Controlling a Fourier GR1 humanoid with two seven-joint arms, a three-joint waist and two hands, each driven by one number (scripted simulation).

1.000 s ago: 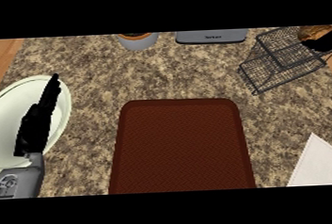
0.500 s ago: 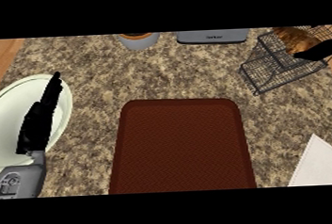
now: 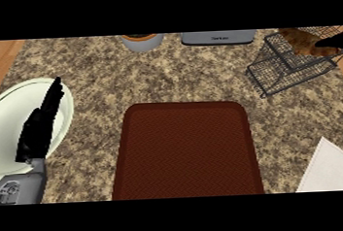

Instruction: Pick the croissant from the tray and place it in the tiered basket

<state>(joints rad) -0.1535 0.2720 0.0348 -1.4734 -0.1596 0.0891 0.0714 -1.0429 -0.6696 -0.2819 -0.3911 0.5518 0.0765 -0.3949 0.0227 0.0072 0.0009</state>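
Croissant (image 3: pixel 297 38) sits in the wire basket (image 3: pixel 291 69) at 1 o'clock, with our right hand (image 3: pixel 335 41) touching it.
We see this hand only partly at the edge, so we cannot tell how its fingers stand. Our left hand (image 3: pixel 42 124) rests at 9 o'clock over the pale plate (image 3: pixel 5 115), fingers straight and released. We see the brown tray (image 3: pixel 186 151) at the centre.

The grey appliance (image 3: pixel 218 37) at the counter's back bears small lettering, too blurred to read
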